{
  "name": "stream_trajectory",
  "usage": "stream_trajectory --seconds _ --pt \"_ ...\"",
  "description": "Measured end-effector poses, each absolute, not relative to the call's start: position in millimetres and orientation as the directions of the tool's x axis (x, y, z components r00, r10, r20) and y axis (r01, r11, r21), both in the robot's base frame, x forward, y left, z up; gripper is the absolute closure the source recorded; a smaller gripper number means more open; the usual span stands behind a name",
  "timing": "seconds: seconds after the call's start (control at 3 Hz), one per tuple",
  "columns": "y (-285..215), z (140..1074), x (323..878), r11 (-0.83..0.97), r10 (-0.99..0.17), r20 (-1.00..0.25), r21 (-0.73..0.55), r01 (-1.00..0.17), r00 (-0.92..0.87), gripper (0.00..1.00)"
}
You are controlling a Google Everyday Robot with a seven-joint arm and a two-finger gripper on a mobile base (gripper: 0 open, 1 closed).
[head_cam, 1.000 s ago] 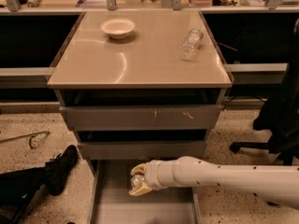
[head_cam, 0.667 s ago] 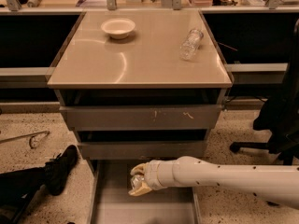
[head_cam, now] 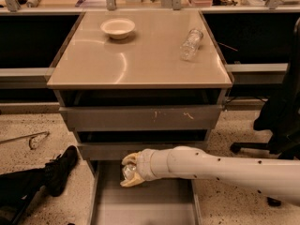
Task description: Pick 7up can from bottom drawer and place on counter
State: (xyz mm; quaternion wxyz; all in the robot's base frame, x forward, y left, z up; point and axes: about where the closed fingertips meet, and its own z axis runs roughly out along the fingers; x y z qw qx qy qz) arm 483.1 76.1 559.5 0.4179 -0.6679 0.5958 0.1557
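My gripper [head_cam: 128, 170] hangs over the back left part of the open bottom drawer [head_cam: 150, 205], just below the lower drawer front. It is shut on the 7up can [head_cam: 127, 171], a small shiny silver shape showing between the pale fingers [head_cam: 132, 159]. The can is held just above the drawer's flat grey floor. My white arm [head_cam: 220, 168] comes in from the right. The beige counter [head_cam: 140, 60] lies above, on top of the grey cabinet.
A white bowl [head_cam: 117, 27] and a clear plastic bottle [head_cam: 191, 43] lying on its side are on the counter. Two scratched grey drawer fronts [head_cam: 140, 118] sit above the gripper. A black shoe [head_cam: 58, 170] is on the floor to the left, and a dark chair [head_cam: 281, 121] to the right.
My gripper with the can has moved slightly up and to the left, closer to the lower drawer front. Nothing else has moved.
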Motion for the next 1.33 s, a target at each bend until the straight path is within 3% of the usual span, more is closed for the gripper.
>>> stream_trajectory --seconds 1.0,1.33 --pt "121.4 769.3 499.0 -0.020 -0.716 -0.555 -0.590 -0.807 0.424 1.00" --pt "122.3 780.2 502.7 -0.028 -0.722 -0.540 -0.602 -0.798 0.432 1.00"
